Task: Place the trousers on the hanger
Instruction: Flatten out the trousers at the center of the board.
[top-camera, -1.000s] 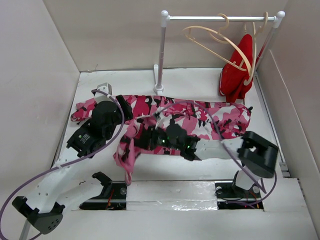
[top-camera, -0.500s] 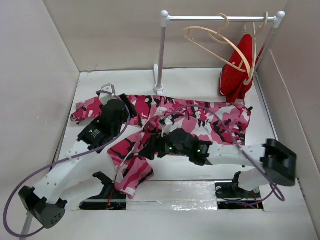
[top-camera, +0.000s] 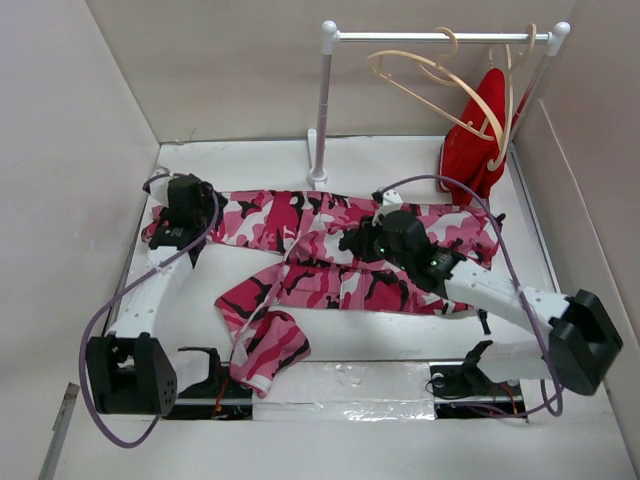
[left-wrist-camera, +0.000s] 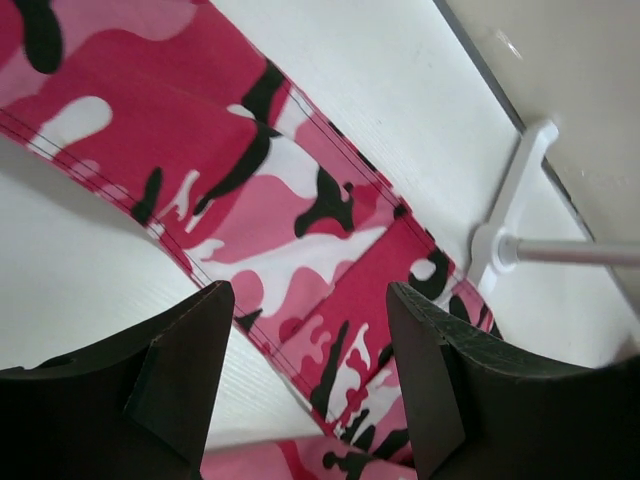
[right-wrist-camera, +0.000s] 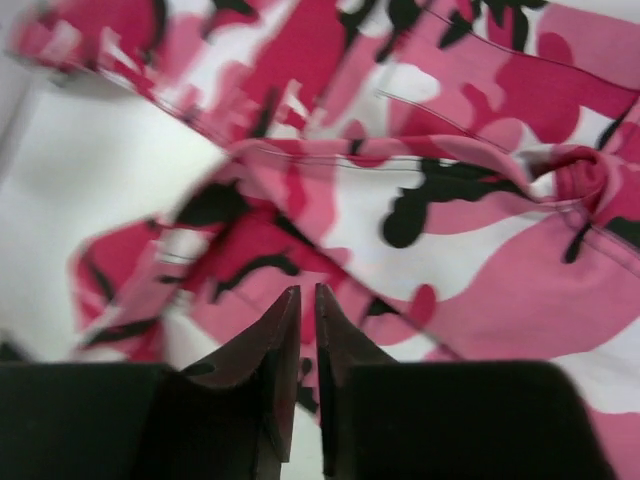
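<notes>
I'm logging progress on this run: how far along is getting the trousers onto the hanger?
Nothing is finished: the trousers lie spread on the table. In hand: the left gripper hovers open over one leg, the right gripper is shut above the fabric. Left: lifting them onto the bare hanger on the rail.

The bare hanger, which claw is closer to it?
Right. The right claw is over the trousers' middle, below-left of the hanger; the left claw is at their far left end.
</notes>
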